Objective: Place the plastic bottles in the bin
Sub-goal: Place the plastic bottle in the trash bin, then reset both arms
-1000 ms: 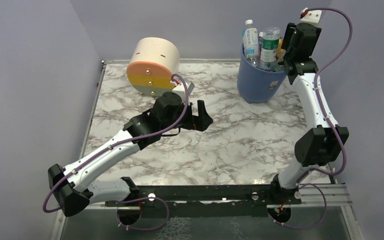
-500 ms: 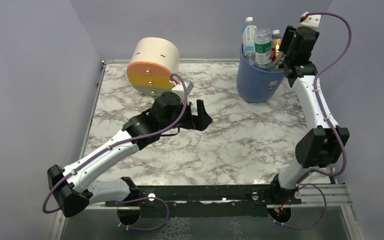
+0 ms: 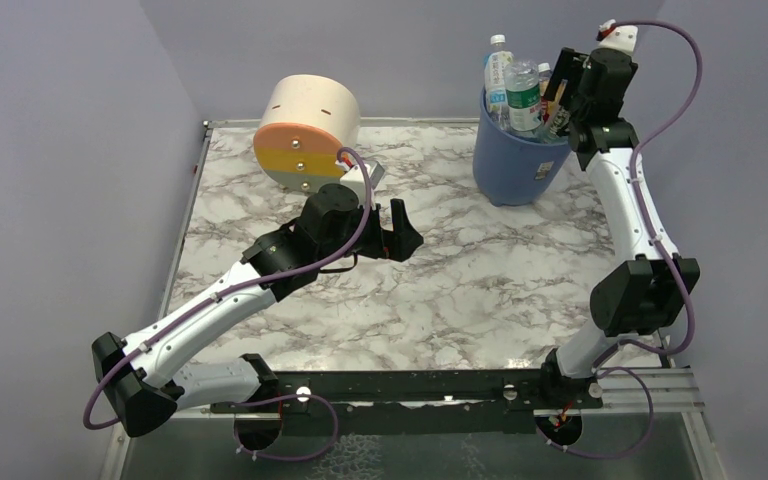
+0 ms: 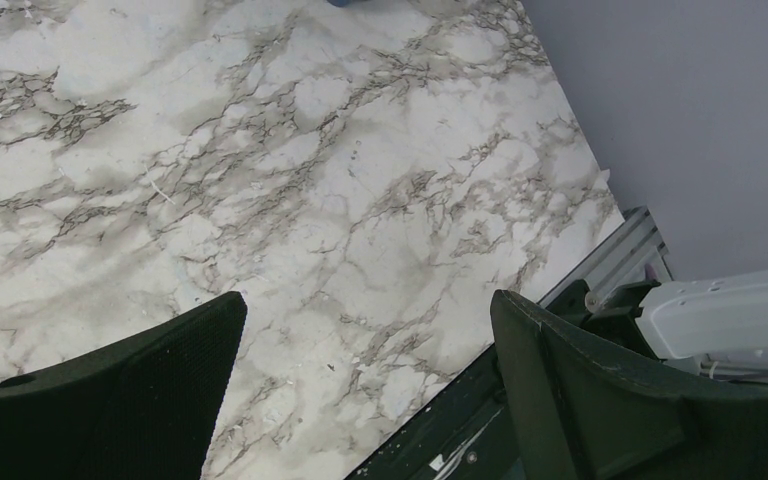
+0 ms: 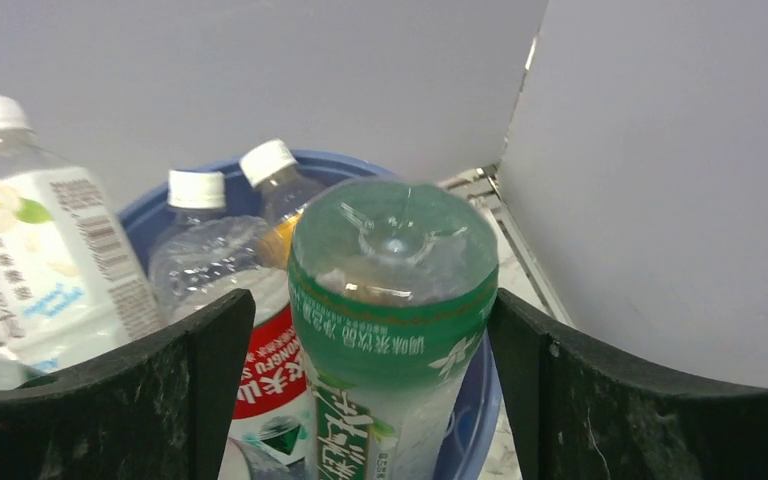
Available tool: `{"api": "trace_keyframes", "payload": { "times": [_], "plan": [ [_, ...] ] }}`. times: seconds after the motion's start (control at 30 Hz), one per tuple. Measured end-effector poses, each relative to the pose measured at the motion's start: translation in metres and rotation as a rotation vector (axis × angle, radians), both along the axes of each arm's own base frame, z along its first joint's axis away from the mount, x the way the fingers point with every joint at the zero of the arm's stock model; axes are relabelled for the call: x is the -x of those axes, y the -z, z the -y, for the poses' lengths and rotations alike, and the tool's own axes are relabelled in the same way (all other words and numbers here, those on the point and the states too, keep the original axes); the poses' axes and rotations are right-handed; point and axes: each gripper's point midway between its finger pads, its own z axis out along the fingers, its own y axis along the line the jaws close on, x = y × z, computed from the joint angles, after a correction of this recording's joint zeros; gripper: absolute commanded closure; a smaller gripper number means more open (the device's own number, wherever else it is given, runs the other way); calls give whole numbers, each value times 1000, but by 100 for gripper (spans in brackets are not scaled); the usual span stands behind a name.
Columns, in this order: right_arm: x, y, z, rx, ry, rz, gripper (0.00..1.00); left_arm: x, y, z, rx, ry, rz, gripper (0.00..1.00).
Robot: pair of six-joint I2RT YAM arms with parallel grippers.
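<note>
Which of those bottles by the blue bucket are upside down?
The green-labelled bottles: their moulded bases point up, whereas other bottles stand with white caps on top.

bin (image 3: pixel 513 168) hides the bottles' (image 3: pixel 524 96) lower halves

Legible marks noted: the red-labelled bottle (image 5: pixel 268 375) carries slanted Latin letters ending "NGFU" above large white Chinese characters, a green-labelled bottle (image 5: pixel 390 345) a band of small white Chinese characters, and the white-labelled bottle (image 5: pixel 40 250) a barcode with unreadable fine print
</note>
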Motion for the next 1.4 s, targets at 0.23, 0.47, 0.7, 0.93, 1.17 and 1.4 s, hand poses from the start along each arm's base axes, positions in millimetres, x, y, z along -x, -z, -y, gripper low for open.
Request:
{"api": "trace_keyframes", "payload": {
  "times": [0.23, 0.47, 0.7, 0.93, 1.17, 1.4],
  "plan": [
    [7, -26, -6, -36, -19, 32, 0, 0, 0, 0, 0, -1, -1, 1],
    [33, -46, -7, -77, -15, 40, 1, -3, 1, -1, -16, 13, 28, 1],
    [80, -59, -11, -112, -39, 72, 0, -19, -17, -3, -45, -18, 113, 1],
    [129, -59, -29, -161, -138, 108, 0, -36, -26, -16, -97, -92, 204, 1],
    [149, -5, -56, -210, -280, 24, 0, -37, -17, -38, -104, -150, 286, 1],
    [169, 64, -80, -296, -382, -83, 0, -49, 6, -59, -169, -239, 338, 1]
  ]
}}
